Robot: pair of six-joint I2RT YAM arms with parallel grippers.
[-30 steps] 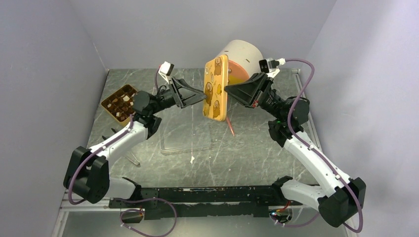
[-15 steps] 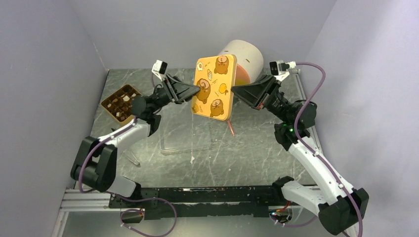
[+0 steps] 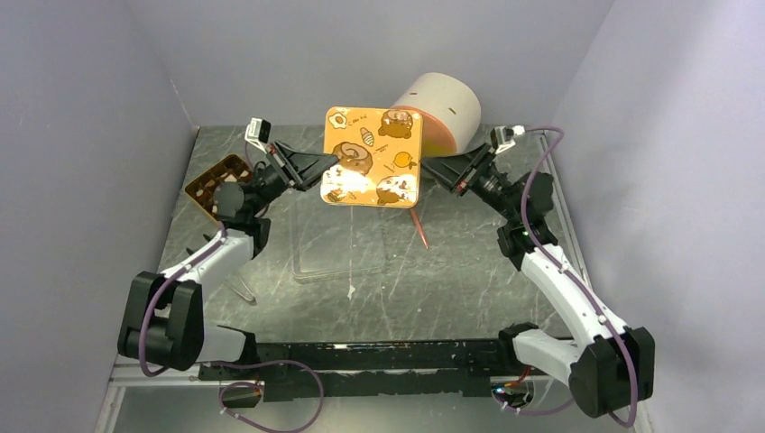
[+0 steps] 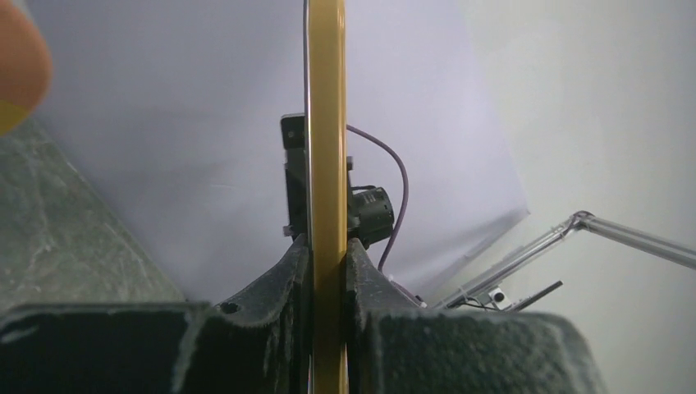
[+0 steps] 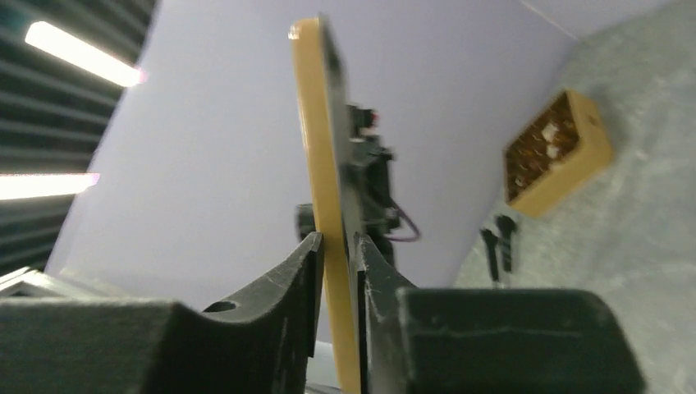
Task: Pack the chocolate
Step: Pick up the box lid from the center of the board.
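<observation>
Blocking part of the back of the table (image 3: 469, 271), a flat yellow panel (image 3: 374, 158) printed with cartoon animals hangs in the air between the two arms, its printed face turned toward the overhead camera. It hides the lower front of the white cylinder (image 3: 442, 104) behind it and the top end of the thin orange-red stick (image 3: 420, 231). Both wrist cameras see the panel only edge-on, as a narrow yellow strip cut off by the frame.

The left gripper (image 3: 336, 162) is clenched on the panel's left edge, a finger pressed against each face. The right gripper (image 3: 426, 165) is opening to let go of the opposite edge.

The chocolate (image 3: 223, 185) sits in the golden-brown compartmented tray (image 3: 193, 191) on the table's far left, below and to the left of the left gripper and well apart from the right one. The left arm covers the tray's near right corner, so some compartments are hidden. The pieces are too small to count. A tiny white bit (image 3: 351, 290) lies alone on the table nearer the arm bases; whether it is chocolate cannot be told.
</observation>
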